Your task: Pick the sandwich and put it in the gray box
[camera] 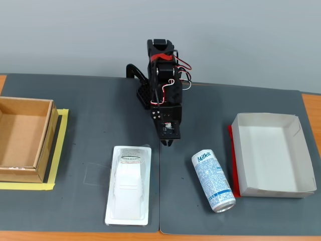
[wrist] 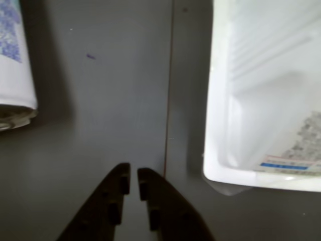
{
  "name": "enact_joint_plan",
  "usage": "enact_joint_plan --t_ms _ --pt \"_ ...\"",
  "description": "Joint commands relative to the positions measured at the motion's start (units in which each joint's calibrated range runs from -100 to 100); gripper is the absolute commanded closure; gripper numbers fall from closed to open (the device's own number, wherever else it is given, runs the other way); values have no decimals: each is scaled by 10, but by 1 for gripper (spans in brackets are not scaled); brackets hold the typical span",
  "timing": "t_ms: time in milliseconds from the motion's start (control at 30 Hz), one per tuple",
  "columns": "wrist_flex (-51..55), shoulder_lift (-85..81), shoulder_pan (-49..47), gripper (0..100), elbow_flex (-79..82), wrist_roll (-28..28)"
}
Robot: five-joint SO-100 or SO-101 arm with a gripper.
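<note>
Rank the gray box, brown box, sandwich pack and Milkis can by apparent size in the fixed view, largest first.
1. Gray box
2. Brown box, cut off at the left edge, so its rank against the gray box is unsure
3. Sandwich pack
4. Milkis can

gray mat [camera: 90, 105] w/ sandwich [camera: 129, 186], can [camera: 213, 181], gray box [camera: 271, 154], brown box [camera: 22, 138].

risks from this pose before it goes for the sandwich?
1. The claw looks nearly shut and hangs over bare mat between the sandwich and the Milkis can; it likely must open before descending, or it may just push the pack.
2. The pack is flat and wide, so a pinch could slip off its rim.
3. The can lies on its side between the pack and the gray box; a low carry might knock it rolling.
</note>
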Motion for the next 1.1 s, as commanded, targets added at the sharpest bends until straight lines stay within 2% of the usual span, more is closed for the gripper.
enact_joint_plan --t_ms 0,267,467,800,933,1067 --pt "2 1 -6 98 -48 -2" --pt "2 11 -10 98 -111 -4" --pt "2 133 -4 98 -214 -27" --pt "3 331 -10 98 -414 -33" --pt "8 371 -12 98 -446 -34" --pt "55 376 2 98 -495 -30"
